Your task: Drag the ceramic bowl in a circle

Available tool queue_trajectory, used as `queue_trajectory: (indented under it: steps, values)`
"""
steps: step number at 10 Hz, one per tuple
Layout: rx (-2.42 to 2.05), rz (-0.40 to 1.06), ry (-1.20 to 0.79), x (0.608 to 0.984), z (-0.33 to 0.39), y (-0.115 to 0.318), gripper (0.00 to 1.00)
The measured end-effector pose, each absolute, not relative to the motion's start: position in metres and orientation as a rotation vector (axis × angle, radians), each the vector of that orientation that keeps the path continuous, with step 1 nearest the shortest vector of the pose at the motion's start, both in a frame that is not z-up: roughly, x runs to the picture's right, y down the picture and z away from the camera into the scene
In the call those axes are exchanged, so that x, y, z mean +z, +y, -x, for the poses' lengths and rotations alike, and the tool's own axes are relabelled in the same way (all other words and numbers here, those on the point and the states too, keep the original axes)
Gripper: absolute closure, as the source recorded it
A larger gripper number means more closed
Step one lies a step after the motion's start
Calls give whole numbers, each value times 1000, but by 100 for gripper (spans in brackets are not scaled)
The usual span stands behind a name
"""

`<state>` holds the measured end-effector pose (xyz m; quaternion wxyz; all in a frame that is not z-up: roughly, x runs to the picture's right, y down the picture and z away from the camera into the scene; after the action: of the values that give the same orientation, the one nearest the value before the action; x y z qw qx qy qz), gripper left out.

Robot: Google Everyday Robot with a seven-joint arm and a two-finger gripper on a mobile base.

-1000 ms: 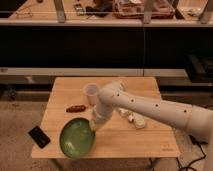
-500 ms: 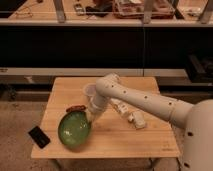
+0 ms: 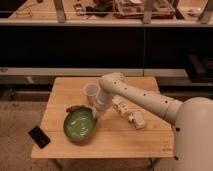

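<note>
Ceramic bowl (image 3: 79, 125): green and glossy, it was at the left-centre part of the desk (image 3: 145, 145).
Tool (image 3: 95, 113): it was at the bowl's right rim, on a white arm (image 3: 145, 100); clenched or released could not be told.
Cup (image 3: 90, 93): whitish, behind the bowl.
Black flat object (image 3: 39, 136): at the desk's front-left corner.

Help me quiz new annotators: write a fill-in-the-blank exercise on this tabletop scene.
1. The wide, glossy ceramic bowl is ____ in colour.
2. The gripper is at the bowl's ____, on the side nearest the small translucent whitish cup.
3. The cup stands ____, its mouth facing up.
4. The flat rectangular object at the light wooden table's front corner is ____ in colour.

Missing words: green; rim; upright; black.
</note>
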<state>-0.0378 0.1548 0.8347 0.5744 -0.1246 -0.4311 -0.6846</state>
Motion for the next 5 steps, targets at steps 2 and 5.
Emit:
queue_trajectory:
  steps: [2, 5]
  values:
    - [-1585, 350, -991, 846, 12, 164, 83]
    - [-1558, 426, -876, 850, -50, 159, 83]
